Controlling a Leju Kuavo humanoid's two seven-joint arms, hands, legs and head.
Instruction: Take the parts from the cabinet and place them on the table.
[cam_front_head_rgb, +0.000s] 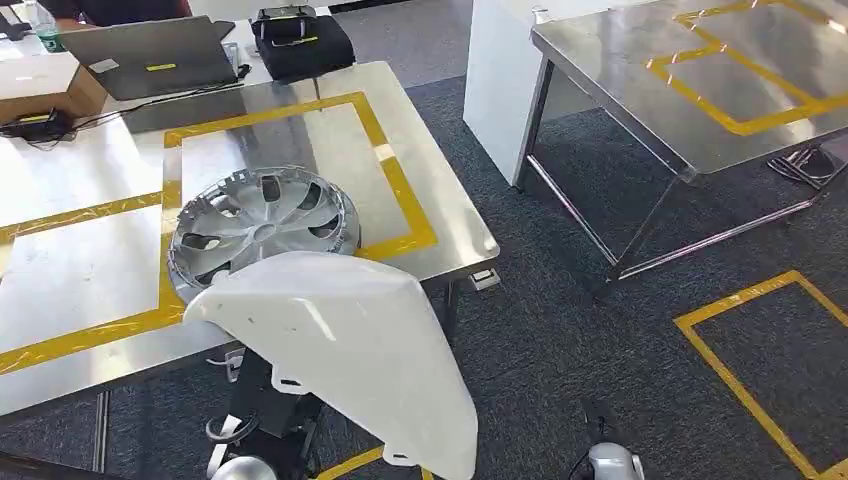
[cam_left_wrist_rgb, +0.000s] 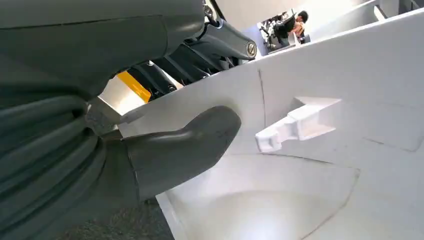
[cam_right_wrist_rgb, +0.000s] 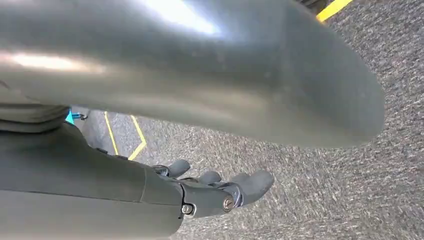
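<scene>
Head view: white panel, a large moulded plastic shell, held out low in front of the robot. Its far edge hangs over the near edge of the bench and covers the near rim of the hubcap.

Hubcap: silver, spoked, lying flat on the steel bench, straddling a yellow tape line that frames a rectangle on the top.

Left hand: in the left wrist view the thick grey thumb is pressed flat against the panel's inner white face, just beside a small moulded clip. Darker fingers reach over the panel's edge to its other side. The hand grips the panel between thumb and fingers.

Right hand: seen in the right wrist view, hanging over grey carpet. Fingers extended and slightly apart, nothing in them. Yellow floor tape beyond.

Back of the bench: laptop, black bag, cardboard box, cables. A second steel bench with its own yellow tape stands well apart to the right, across the carpet. More yellow tape marks a square on the floor at lower right.

Left wrist view, far background: a person sitting, small and blurred.
</scene>
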